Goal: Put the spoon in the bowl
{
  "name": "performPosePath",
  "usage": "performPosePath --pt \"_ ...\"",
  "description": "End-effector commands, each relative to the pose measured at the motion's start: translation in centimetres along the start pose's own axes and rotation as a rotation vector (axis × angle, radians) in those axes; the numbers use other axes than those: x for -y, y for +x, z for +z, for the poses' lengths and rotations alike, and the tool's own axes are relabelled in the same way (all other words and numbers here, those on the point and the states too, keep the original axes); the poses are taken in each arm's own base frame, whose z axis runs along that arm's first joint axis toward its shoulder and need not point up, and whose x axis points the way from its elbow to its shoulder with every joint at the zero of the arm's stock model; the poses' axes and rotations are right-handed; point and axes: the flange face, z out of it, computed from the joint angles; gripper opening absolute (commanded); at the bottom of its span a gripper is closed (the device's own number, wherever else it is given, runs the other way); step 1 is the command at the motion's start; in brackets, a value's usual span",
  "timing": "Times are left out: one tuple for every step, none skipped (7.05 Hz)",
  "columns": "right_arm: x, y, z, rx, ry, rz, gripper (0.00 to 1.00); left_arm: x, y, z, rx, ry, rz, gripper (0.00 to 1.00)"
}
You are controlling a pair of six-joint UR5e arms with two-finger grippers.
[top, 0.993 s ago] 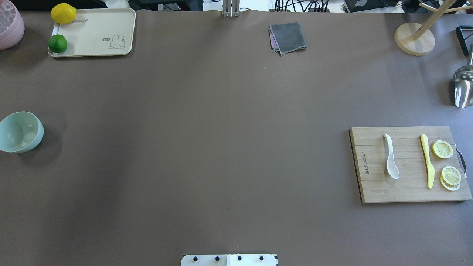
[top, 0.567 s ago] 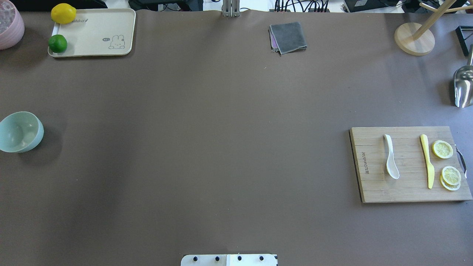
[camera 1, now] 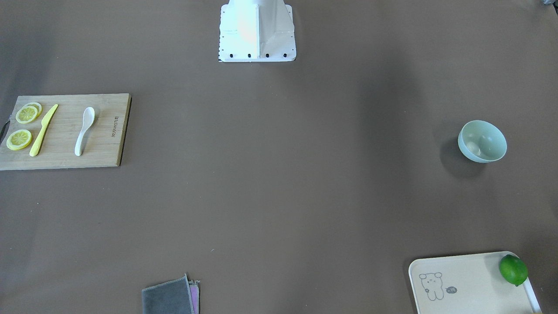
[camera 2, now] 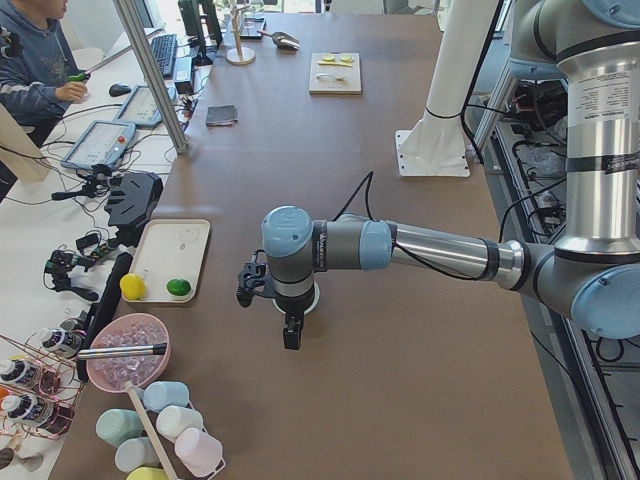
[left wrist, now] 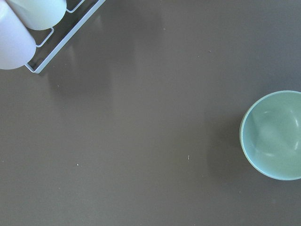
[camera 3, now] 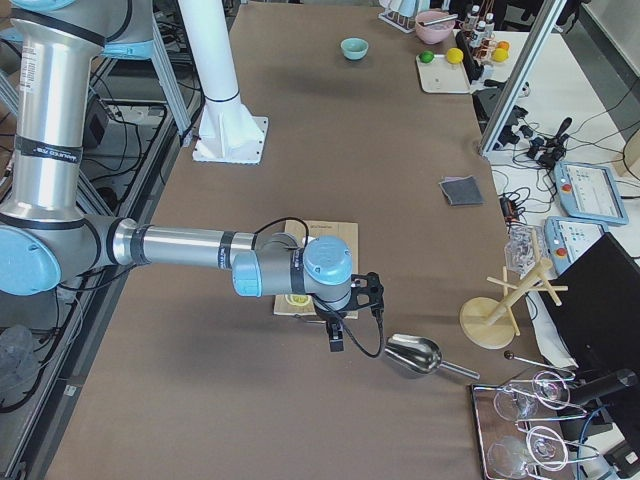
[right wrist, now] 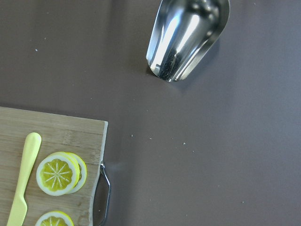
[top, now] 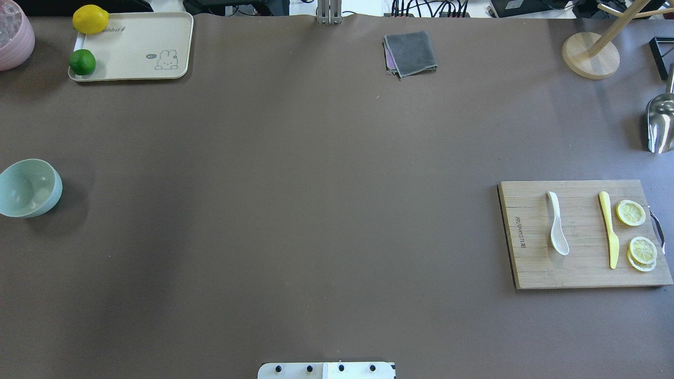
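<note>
Simply glossy white spoon [top: 556, 223], short-handled

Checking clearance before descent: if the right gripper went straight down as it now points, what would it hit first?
Probably bare brown table, between the handle end of the wooden cutting board and the shiny steel scoop; the right gripper seems off both, though depth is unclear.

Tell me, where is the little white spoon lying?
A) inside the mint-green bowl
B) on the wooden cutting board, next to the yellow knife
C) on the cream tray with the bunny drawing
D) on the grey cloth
B: the small glossy white soup spoon lies on the wooden cutting board, beside the slim yellow knife, far across the table from the pale mint-green round bowl.
</note>
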Motion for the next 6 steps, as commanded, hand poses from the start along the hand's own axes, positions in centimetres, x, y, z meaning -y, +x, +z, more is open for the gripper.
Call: performPosePath --pt "0.0 0.0 0.0 0.0 0.0 0.0 1.0 0.29 0.14 -0.22 0.003 0.008 0.008 0.98" --pt "0.0 0.0 0.0 0.0 0.0 0.0 1.0 0.07 0.06 -0.08 0.002 0.014 0.013 0.98" --pt "-0.08 0.02 0.04 0.002 -0.001 0.0 1.0 0.1 0.04 -0.06 0.004 0.033 0.024 0.98" --pt "-0.08 0.02 0.04 0.002 -0.001 0.0 1.0 0.25 -0.01 -0.14 0.007 0.055 0.038 0.98" --pt "-0.08 0.02 0.04 0.002 -0.001 0.001 1.0 -0.34 -0.41 0.43 0.004 0.051 0.035 0.98" --pt "-0.08 0.02 0.04 0.002 -0.001 0.001 1.0 -0.55 -0.48 0.53 0.004 0.049 0.03 0.98"
